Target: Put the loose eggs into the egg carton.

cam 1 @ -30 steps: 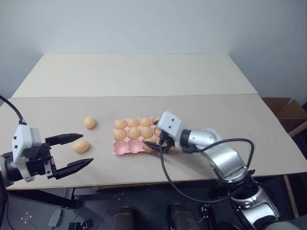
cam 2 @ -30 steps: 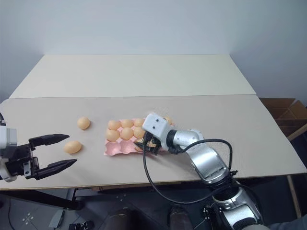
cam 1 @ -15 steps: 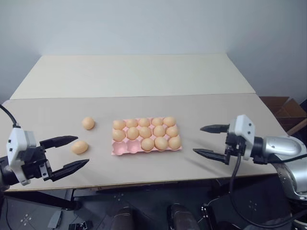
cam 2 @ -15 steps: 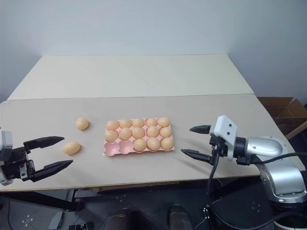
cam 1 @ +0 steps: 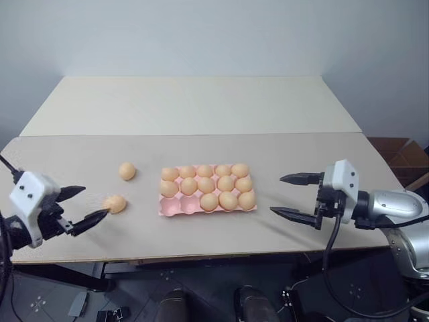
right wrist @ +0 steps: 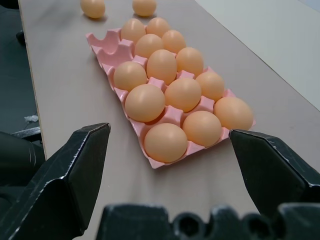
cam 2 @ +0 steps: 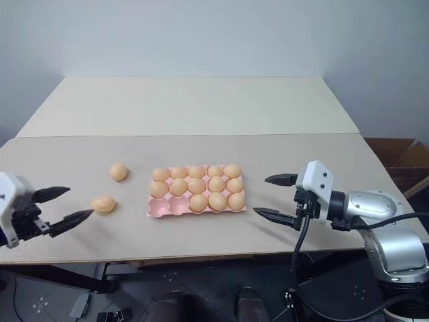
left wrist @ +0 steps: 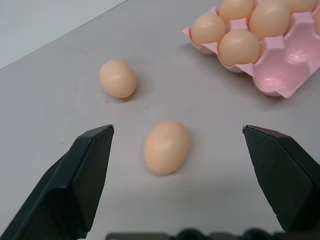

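A: Approach to the flat pink egg carton [cam 1: 208,201]?

B: Bare tan tabletop [cam 1: 201,107] lies on every side. Its two near-left cups stand empty, with filled cups beside and behind them.

A: Left side?

B: Two smooth orange-tan loose eggs [cam 1: 115,203] lie apart on open table, the nearer just ahead of the black-fingered left gripper [cam 1: 77,205], nothing between.
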`<state>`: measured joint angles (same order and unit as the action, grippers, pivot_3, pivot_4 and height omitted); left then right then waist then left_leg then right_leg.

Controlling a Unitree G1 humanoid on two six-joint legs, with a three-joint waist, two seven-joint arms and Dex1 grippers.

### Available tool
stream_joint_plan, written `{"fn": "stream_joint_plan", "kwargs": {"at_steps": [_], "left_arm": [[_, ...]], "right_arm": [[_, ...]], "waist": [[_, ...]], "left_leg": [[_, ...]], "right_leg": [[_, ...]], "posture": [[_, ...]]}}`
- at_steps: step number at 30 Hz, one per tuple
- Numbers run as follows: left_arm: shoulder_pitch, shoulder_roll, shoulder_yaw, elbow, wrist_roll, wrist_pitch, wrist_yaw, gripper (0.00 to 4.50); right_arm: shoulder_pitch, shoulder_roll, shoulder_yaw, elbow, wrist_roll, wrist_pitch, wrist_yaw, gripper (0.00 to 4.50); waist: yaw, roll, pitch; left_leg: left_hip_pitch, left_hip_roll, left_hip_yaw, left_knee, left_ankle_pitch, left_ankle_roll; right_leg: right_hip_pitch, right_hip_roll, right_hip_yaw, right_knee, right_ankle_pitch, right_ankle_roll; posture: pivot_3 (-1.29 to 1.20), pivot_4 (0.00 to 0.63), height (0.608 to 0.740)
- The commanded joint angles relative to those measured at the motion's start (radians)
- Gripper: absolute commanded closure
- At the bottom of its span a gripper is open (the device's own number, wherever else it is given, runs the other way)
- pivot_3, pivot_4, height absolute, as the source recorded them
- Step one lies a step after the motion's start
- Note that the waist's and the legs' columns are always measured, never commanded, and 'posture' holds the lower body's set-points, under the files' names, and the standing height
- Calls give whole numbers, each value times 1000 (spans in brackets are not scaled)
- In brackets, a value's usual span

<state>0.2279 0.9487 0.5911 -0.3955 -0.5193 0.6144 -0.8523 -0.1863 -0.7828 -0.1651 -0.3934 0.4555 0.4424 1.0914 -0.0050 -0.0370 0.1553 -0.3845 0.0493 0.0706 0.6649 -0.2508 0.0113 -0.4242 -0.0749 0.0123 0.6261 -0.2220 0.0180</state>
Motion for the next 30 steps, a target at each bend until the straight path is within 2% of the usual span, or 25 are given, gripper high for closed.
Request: {"fn": "stream_joint_plan", "kwargs": {"at_steps": [1,5,11,14,20,26,30], "left_arm": [[-61,48,-88,52,66,1,18,0],[-158,74,-217,173,121,-32,-14,0],[-292,44,-370,334,157,-86,-87,0],[-341,28,-421,391,194,-106,-82,624],[-371,18,-406,401,188,-137,-104,2554],[-348,8,-289,259,25,-211,-258,2554],[-409,-29,-336,184,-22,-192,-259,2554]], "right_arm": [[-28,-6,4,-34,25,-24,-2,38],[-40,-6,10,-43,32,-15,-8,38],[-21,-12,-3,-79,49,1,-32,38],[-8,-13,-10,-101,57,5,-54,0],[32,-11,-22,-146,72,12,-96,0],[58,0,-14,-169,70,4,-131,0],[49,11,10,-170,58,-4,-147,0]], "waist": [[0,0,0],[1,0,0],[4,0,0],[5,0,0],[6,0,0],[6,0,0],[8,0,0]], "left_leg": [[0,0,0,0,0,0],[0,0,0,0,0,0],[-2,0,0,0,0,0],[-2,0,0,0,0,0],[-2,0,0,0,0,0],[-3,0,-1,0,0,0],[-2,0,-1,0,0,0]], "right_leg": [[0,0,0,0,0,0],[-1,1,-1,1,0,-1],[-1,1,-1,1,0,0],[-1,1,-1,0,1,0],[-1,0,-1,0,1,1],[-1,0,-2,0,1,1],[0,0,-1,0,1,1]], "posture": [[0,150,740],[0,150,740],[0,150,740],[0,150,740],[0,150,740],[0,150,740],[0,150,740]]}}
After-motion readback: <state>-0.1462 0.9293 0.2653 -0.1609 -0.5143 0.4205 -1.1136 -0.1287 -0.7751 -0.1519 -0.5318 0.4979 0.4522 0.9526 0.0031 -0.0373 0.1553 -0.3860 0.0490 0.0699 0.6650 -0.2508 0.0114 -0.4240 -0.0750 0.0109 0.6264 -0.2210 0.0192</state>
